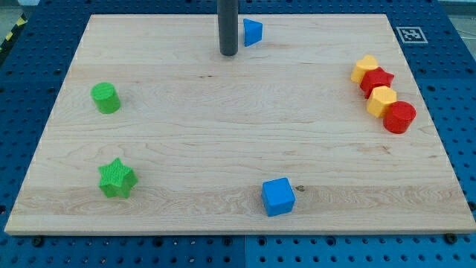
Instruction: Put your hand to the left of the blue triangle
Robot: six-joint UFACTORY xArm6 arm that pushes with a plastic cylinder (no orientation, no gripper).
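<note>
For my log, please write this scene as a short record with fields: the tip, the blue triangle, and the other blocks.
tip: my tip, just to the view's left of the blue triangle
contact: none with the blue triangle
left side: green cylinder, green star
bottom: blue cube
right side: a touching row, yellow block, red star, second yellow block, red cylinder

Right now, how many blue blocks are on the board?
2: the blue triangle at the view's top, just right of my tip, and the blue cube near the bottom edge. None looks hidden.
</note>
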